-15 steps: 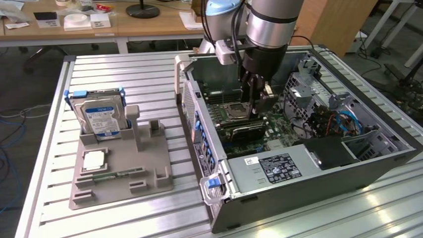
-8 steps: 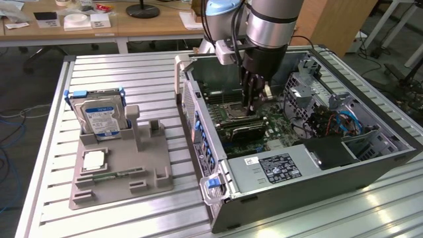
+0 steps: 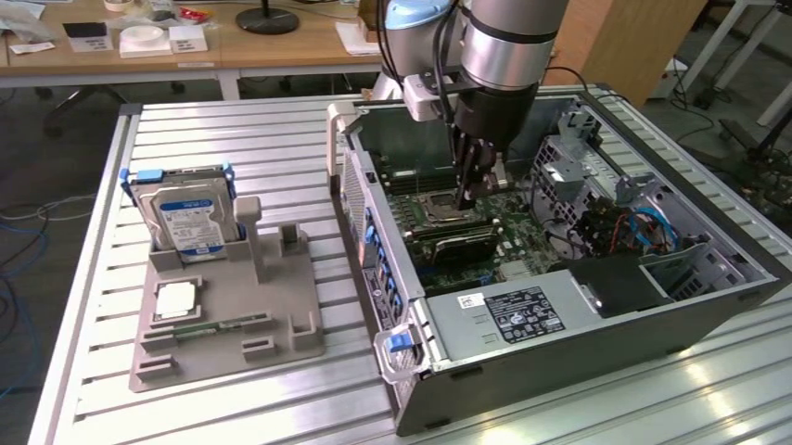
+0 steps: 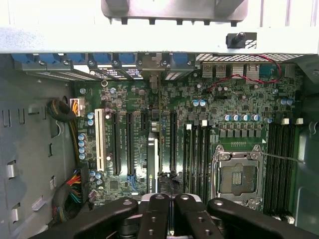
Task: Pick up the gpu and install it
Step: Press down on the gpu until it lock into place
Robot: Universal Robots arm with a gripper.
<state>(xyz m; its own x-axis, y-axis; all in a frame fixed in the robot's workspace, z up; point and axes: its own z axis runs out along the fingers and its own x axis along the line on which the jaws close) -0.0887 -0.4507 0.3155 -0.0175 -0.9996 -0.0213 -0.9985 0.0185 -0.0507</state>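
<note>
We are holding the gripper (image 3: 466, 199) inside the case (image 3: 693, 306), fingers closed together directly above the gpu (image 4: 153, 167). The gpu is standing edge-on in a motherboard (image 4: 224, 99) slot, apparently so the closed fingers can bear on its top edge.

Gripper (image 3: 466, 199) closed inside open computer case (image 3: 594, 352), just above seated gpu (image 3: 461, 243), hard drive (image 3: 188, 222) on grey holder (image 3: 229, 334)

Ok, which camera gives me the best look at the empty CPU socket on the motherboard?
The wrist view: it looks squarely onto the CPU socket, showing its metal frame and open centre unobstructed. The exterior view shows the socket at a slant, deep in the case, with the gripper just beside it.
</note>
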